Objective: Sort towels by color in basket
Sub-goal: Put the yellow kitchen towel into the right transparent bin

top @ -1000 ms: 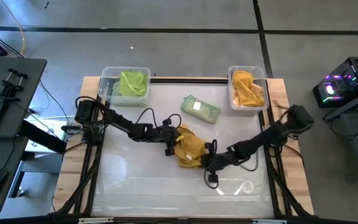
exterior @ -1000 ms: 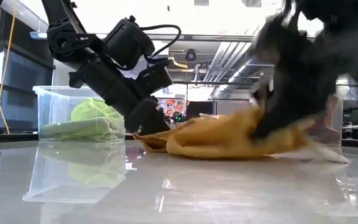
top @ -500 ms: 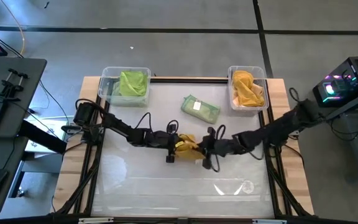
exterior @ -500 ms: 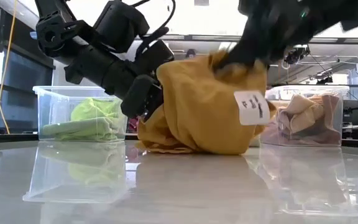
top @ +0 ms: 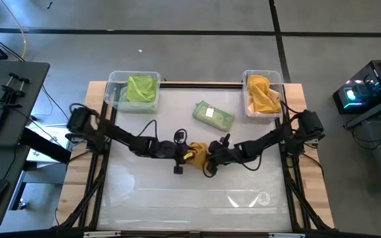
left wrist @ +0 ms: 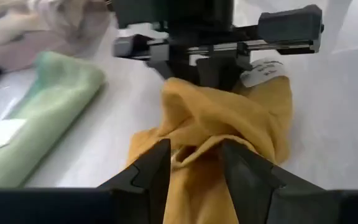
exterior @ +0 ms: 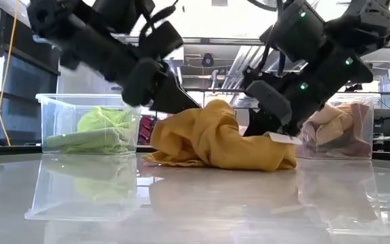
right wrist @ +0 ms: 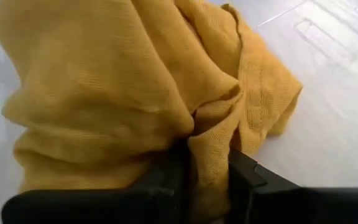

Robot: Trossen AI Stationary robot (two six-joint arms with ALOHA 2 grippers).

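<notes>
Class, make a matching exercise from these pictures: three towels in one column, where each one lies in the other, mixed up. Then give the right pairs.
Things:
1. lime green towel
2. pale green folded towel
3. crumpled yellow towel

Places:
A. on the table between the two grippers
B. in the clear bin at the far left corner
C. on the table, alone, between the two bins

Pairs: 1-B, 2-C, 3-A

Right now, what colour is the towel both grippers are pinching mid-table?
Mustard yellow, plain with no pattern. The towel shows best in the right wrist view.
</notes>
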